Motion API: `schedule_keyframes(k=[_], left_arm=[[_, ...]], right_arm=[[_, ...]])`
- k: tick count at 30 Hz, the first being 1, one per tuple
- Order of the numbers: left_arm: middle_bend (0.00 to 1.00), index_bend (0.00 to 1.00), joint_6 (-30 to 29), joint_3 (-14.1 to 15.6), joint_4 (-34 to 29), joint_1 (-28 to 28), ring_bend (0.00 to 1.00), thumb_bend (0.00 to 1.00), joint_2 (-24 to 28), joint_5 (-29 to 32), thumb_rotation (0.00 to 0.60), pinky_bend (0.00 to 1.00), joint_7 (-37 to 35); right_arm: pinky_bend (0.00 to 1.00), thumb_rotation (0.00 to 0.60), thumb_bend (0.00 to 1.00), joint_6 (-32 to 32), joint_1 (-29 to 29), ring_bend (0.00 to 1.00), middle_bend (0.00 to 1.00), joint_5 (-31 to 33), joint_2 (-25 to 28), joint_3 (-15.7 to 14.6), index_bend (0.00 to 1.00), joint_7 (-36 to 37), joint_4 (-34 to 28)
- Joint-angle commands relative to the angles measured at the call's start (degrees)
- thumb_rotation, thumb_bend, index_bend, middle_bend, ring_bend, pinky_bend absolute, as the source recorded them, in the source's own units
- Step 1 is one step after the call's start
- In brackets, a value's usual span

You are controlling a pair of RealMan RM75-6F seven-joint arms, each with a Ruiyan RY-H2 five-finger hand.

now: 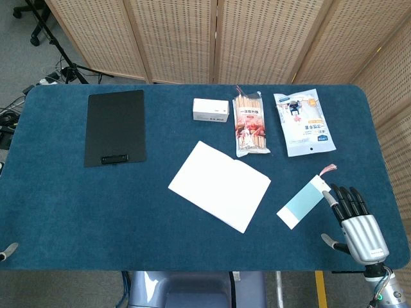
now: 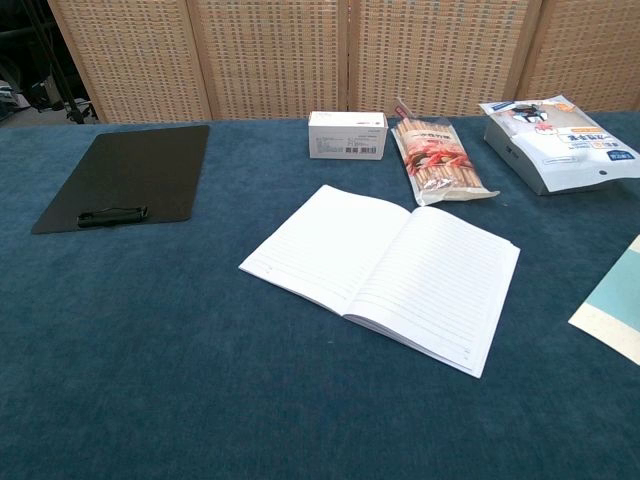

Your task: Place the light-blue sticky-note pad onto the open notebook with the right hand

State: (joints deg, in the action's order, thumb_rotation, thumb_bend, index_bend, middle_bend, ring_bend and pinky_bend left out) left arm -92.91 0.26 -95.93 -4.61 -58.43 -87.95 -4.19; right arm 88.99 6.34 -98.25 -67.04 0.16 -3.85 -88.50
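Right hand (image 1: 355, 221) hovers over the table's (image 1: 64, 212) near right corner, fingers straight and slightly spread, holding nothing; fingertips just beside the pad's (image 1: 302, 203) far right end, contact unclear. Pad lies flat, right of the notebook (image 1: 219, 185), apart from it. Notebook open at table centre. Left hand only a tip at the left edge (image 1: 9, 250), state unreadable. Clipboard (image 1: 115, 127) far left; box (image 1: 210, 110), stick pack (image 1: 250, 123), pouch (image 1: 303, 122) along the back.

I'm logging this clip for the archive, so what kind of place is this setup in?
Probably an indoor lab or studio workspace set up like a desk. A table with a dark blue cloth holds stationery: an open notebook and a black clipboard. Woven folding screens stand behind it, and a tripod's legs show beyond the table.
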Motion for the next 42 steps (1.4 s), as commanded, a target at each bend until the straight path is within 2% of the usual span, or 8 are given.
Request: schedule_keyframes(k=[1, 11, 16, 20, 25, 32, 38, 42], left_arm=[[0.00, 0.00, 0.0, 0.0, -0.1, 0.0, 0.00, 0.00, 0.0, 0.0, 0.600, 0.00, 0.2], [0.00, 0.00, -0.3, -0.1, -0.3, -0.1, 0.00, 0.00, 0.1, -0.1, 0.600, 0.00, 0.0], [0.00, 0.00, 0.2, -0.5, -0.8, 0.2, 0.00, 0.00, 0.1, 0.7, 0.600, 0.00, 0.7], [0.00, 0.00, 0.4, -1.1, -1.4, 0.3, 0.00, 0.00, 0.0, 1.8, 0.600, 0.00, 1.5], [0.00, 0.00, 1.0, -1.6, -2.2, 0.7, 0.00, 0.00, -0.4, 2.8, 0.600, 0.00, 3.3], [0.00, 0.00, 2.7, -2.6, -3.1, 1.6, 0.00, 0.00, -0.8, 5.3, 0.600, 0.00, 5.4], [0.00, 0.00, 4.2, -2.7, -3.2, 2.3, 0.00, 0.00, -1.4, 6.4, 0.600, 0.00, 7.1], [0.00, 0.00, 4.4, -3.1, -3.6, 2.6, 0.00, 0.00, -1.4, 7.0, 0.600, 0.00, 7.7]], right_arm=[[0.00, 0.600, 0.00, -0.2, 0.1, 0.00, 0.00, 0.1, 0.1, 0.0, 0.00, 0.2, -0.1], [0.00, 0.600, 0.00, -2.7, 1.5, 0.00, 0.00, 0.8, 0.2, 0.5, 0.00, -1.2, 0.7], [0.00, 0.600, 0.00, -11.4, 7.3, 0.00, 0.00, 1.0, 2.3, 1.7, 0.05, -2.5, 3.8], [0.00, 0.600, 0.00, -17.8, 14.8, 0.00, 0.00, -6.9, 2.6, -0.7, 0.08, 4.6, 12.0], [0.00, 0.600, 0.00, -18.3, 19.9, 0.00, 0.00, -13.5, -1.5, -3.5, 0.13, 11.7, 24.9], [0.00, 0.600, 0.00, -17.3, 22.6, 0.00, 0.00, -15.8, -6.6, -5.5, 0.21, 16.7, 34.9], [0.00, 0.600, 0.00, -17.4, 24.1, 0.00, 0.00, -15.9, -10.1, -6.6, 0.29, 18.6, 39.7], [0.00, 0.600, 0.00, -17.1, 25.1, 0.00, 0.00, -15.8, -11.9, -7.1, 0.30, 19.9, 42.3]])
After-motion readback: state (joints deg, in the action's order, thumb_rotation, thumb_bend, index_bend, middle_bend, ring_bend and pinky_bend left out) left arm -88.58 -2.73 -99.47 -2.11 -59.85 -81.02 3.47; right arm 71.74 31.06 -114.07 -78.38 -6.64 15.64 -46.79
